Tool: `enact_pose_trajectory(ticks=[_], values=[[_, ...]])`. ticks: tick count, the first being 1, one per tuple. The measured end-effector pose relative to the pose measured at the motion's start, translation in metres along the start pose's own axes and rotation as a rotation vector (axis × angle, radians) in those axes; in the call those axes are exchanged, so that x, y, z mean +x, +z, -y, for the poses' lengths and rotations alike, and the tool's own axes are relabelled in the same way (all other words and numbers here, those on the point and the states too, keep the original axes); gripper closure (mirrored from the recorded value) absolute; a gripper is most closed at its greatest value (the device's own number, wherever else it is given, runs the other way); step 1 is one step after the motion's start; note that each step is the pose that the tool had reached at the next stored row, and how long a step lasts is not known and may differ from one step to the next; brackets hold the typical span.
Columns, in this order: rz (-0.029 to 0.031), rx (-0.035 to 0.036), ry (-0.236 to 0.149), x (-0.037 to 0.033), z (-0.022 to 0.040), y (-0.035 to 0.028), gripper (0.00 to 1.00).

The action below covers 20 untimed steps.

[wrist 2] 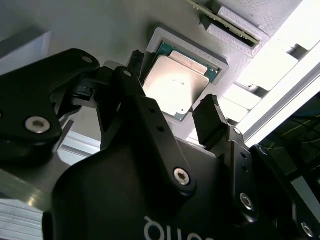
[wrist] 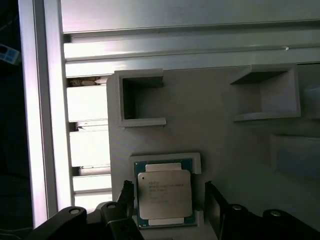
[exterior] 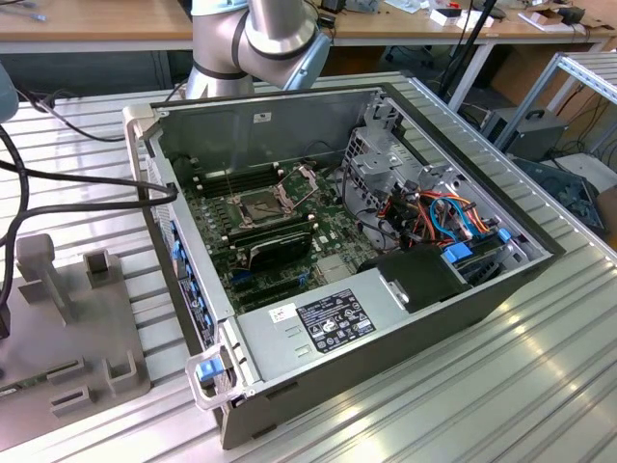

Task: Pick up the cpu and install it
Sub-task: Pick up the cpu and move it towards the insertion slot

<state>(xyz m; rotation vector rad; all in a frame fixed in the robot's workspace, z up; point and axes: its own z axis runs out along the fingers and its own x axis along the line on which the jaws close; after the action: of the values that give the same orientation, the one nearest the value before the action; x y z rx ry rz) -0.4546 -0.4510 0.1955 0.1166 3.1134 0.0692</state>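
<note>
Grey holder tray: silver-topped square cpu in recess, fingers spread either side.

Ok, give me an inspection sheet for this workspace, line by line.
Surface: slatted aluminium table, carrying a grey fixture tray and an open computer case.
Job's things: cpu lying flat in a tray recess; motherboard socket with its frame raised.
Clutter: empty tray pockets.
Grippers: claw open, straddling the cpu.
Cables: black cables across the table at the exterior view's left; coloured wires inside the case.
Surroundings: wooden benches behind.
</note>
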Motion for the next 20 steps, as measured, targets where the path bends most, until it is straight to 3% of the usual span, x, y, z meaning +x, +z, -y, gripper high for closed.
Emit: enact_pose_trajectory(ticks=[20], values=[[0.0000, 0.0001, 0.000, 0.0011, 0.0000, 0.0048, 0.32]])
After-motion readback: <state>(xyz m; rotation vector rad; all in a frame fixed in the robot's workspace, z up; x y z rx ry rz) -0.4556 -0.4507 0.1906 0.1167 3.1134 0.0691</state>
